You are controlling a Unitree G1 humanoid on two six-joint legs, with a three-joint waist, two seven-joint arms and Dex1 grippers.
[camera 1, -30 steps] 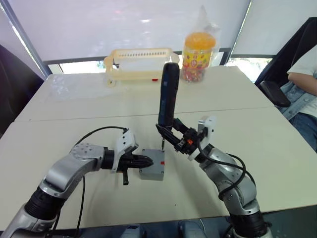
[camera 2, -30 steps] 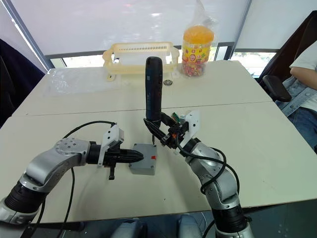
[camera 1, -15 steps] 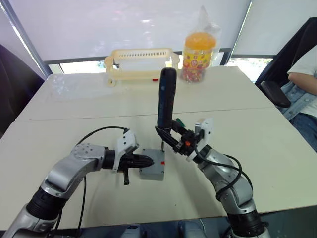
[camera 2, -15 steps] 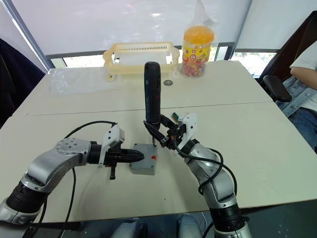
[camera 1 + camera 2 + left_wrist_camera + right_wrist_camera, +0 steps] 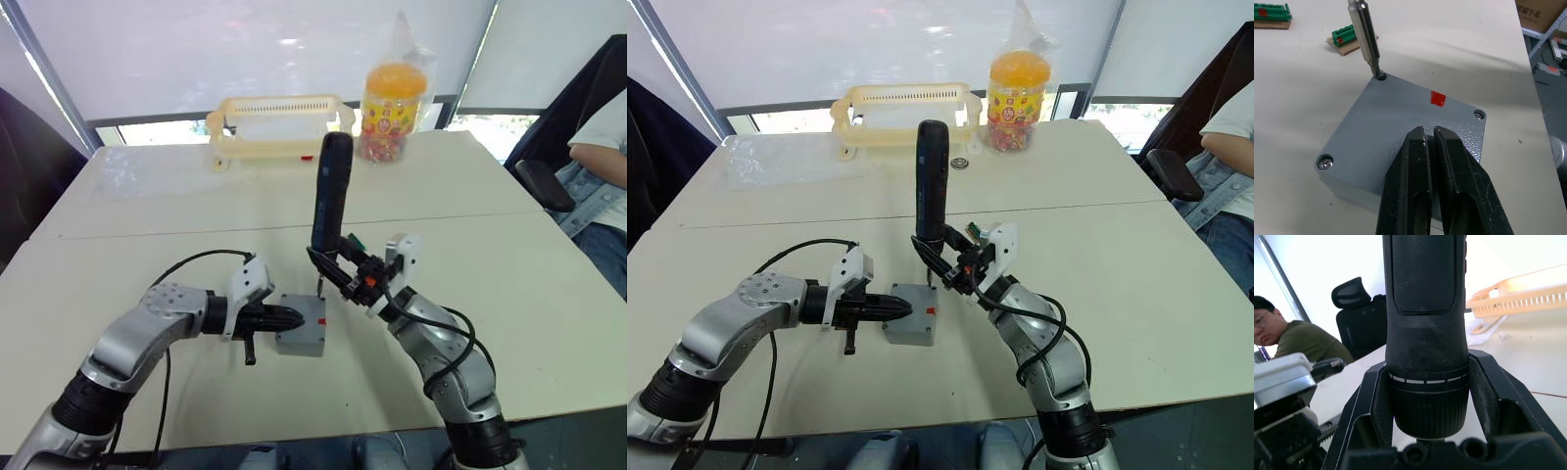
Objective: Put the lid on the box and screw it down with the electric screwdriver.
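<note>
Grey moulded plastic, the box [image 5: 1400, 147] sits on the table with the lid [image 5: 1415, 122] already seated, under the tips of the left gripper [image 5: 1432, 134], whose fingers are pressed together with nothing between them, bearing on the lid's middle. The right gripper [image 5: 331, 264] has its fingers clamped round the lower barrel of the electric screwdriver [image 5: 331, 191], upright, the bit [image 5: 1365, 36] standing in a far corner hole. Two other corners show screws. I'd judge the box light, stiff and liable to skid, so bracing it makes sense. A red mark [image 5: 1438, 98] carries no legible writing.
</note>
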